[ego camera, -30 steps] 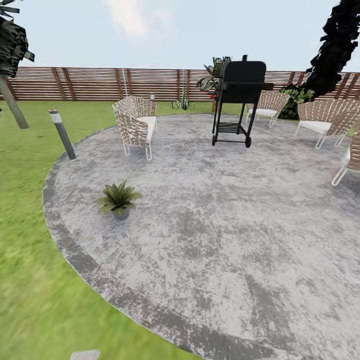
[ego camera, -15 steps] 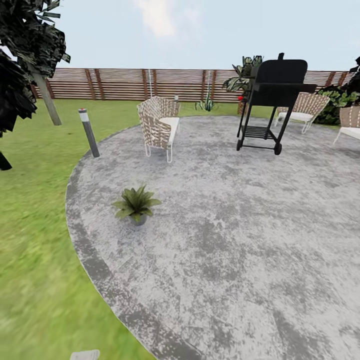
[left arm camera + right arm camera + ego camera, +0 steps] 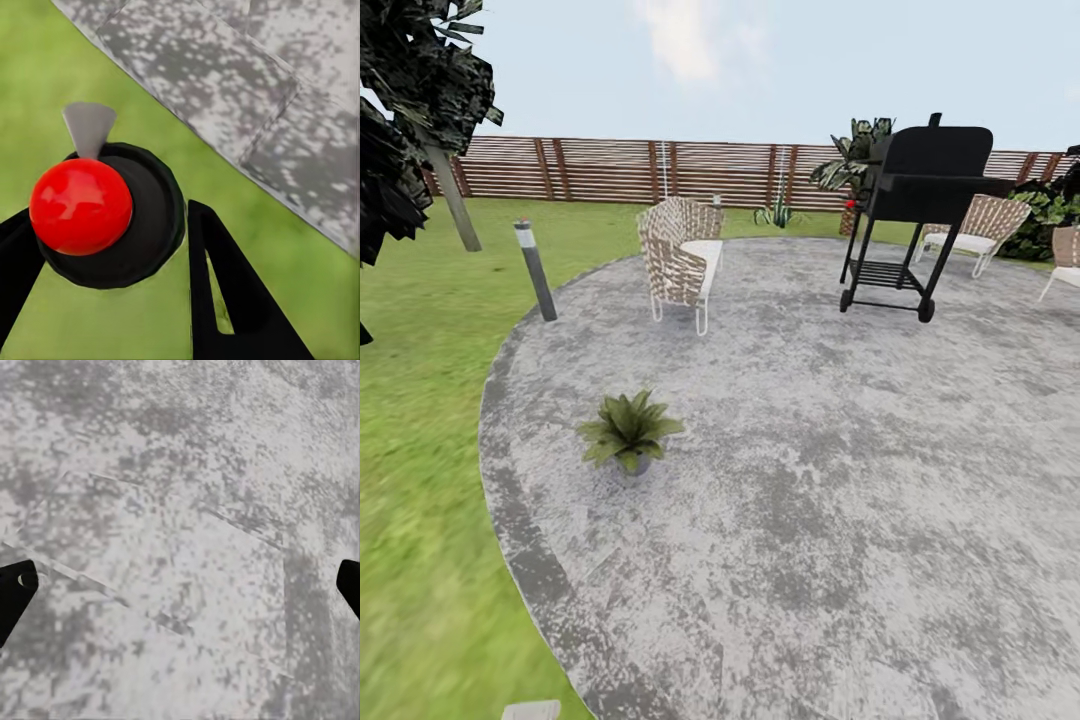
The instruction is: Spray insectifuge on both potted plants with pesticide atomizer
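A: Looking from the head camera, what lies ahead?

B: A round grey patio (image 3: pixel 840 520) with lawn (image 3: pixel 420 480) on its left. One potted plant (image 3: pixel 628 432) sits on the patio near its left edge. Farther off stand a wicker chair (image 3: pixel 680 255), a black grill (image 3: pixel 925 210) to the right, a grey bollard lamp (image 3: pixel 535 270) at the left, and a slatted fence (image 3: pixel 610 170) at the back.

A: And the left wrist camera?

B: The left gripper (image 3: pixel 112 292) has its black fingers (image 3: pixel 225 292) pinching the pesticide atomizer (image 3: pixel 105 214), its red top showing, over grass beside paving.

A: The right wrist?

B: The right gripper (image 3: pixel 180 585) has its fingertips (image 3: pixel 15 592) spread wide over grey paving.
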Controlling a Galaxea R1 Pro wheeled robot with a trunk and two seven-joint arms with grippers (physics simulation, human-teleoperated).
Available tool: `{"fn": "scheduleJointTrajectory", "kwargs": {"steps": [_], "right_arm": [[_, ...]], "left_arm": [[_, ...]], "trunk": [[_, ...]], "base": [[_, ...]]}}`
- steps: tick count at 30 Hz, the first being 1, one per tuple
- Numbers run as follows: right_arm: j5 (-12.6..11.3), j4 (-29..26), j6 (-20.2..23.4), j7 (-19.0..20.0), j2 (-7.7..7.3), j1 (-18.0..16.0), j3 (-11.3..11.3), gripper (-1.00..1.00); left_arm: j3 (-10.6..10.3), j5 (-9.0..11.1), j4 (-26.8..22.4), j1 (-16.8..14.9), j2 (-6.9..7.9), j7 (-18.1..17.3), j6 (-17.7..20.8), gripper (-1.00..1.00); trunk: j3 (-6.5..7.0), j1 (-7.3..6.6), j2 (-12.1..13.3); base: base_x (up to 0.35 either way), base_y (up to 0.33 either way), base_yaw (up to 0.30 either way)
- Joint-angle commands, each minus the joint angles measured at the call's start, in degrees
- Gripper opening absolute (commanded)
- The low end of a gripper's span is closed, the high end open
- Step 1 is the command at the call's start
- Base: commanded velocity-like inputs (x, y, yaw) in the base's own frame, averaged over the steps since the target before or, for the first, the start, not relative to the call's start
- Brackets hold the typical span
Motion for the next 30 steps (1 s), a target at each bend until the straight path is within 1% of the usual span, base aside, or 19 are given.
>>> {"fn": "scheduleJointTrajectory", "kwargs": {"steps": [1, 6, 11, 15, 23, 30], "right_arm": [[0.6, 0.1, -0.1, -0.3, 0.01, 0.0, -0.4, 1.0], [0.5, 0.0, -0.2, -0.4, -0.14, 0.0, -0.5, 1.0], [0.4, 0.0, -0.1, -0.5, -0.09, 0.0, -0.5, 1.0], [0.3, 0.0, -0.1, -0.6, -0.09, 0.0, -0.6, 1.0], [0.2, 0.0, -0.2, -0.6, -0.09, 0.0, -0.7, 1.0], [0.2, 0.0, -0.2, -0.7, -0.09, 0.0, -0.8, 1.0]], "left_arm": [[0.1, 0.3, 0.0, 0.0, -0.03, -0.1, -0.2, -1.0], [0.1, 0.2, 0.0, 0.0, -0.14, -0.1, -0.2, -1.0], [0.2, 0.3, 0.0, 0.1, 0.3, -0.1, -0.2, -1.0], [0.3, 0.2, -0.1, 0.9, 0.37, -0.1, -0.2, -1.0], [0.3, 0.3, -0.1, 1.1, 0.21, -0.1, -0.2, -1.0], [0.2, 0.2, -0.3, 1.1, 0.26, -0.1, -0.2, -1.0]], "trunk": [[-0.05, 0.03, 0.0], [-0.05, 0.03, 0.0], [-0.05, 0.03, 0.0], [-0.05, 0.03, 0.0], [-0.04, 0.03, 0.0], [0.16, 0.03, 0.0]], "base": [[0.338, 0.0, 0.0], [0.338, 0.0, 0.0], [0.338, 0.022, 0.0], [0.338, 0.095, 0.0], [0.321, 0.175, -0.008], [0.284, 0.23, -0.138]]}}
